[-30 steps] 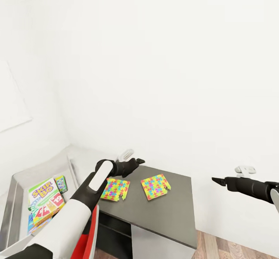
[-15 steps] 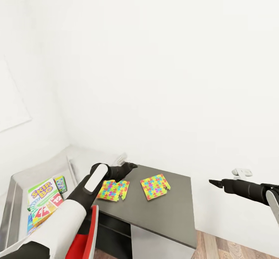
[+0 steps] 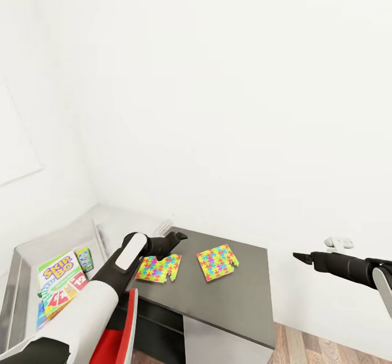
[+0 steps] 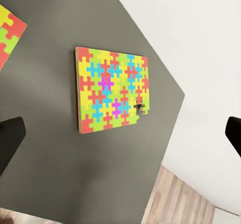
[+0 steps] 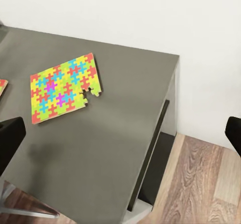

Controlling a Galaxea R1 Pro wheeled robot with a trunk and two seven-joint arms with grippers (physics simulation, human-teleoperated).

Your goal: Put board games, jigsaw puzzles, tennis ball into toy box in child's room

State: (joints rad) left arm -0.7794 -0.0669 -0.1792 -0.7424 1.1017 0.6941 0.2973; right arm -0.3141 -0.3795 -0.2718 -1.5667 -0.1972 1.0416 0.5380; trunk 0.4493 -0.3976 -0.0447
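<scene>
Behind left claw (image 3: 173, 237), near jigsaw puzzle (image 3: 159, 267) partly hidden; toy box (image 3: 16, 277) cropped

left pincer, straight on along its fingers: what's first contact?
Likely the dark table top, near the right-hand jigsaw puzzle, which sits about centred between the open left pincer fingers. Depth is unclear.

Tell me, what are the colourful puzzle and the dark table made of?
The jigsaw puzzle looks like thin matte cardboard: flat, interlocking pieces, one missing at the edge. The dark grey tabletop looks like smooth matte laminate or painted wood, though a render leaves that uncertain.
</scene>
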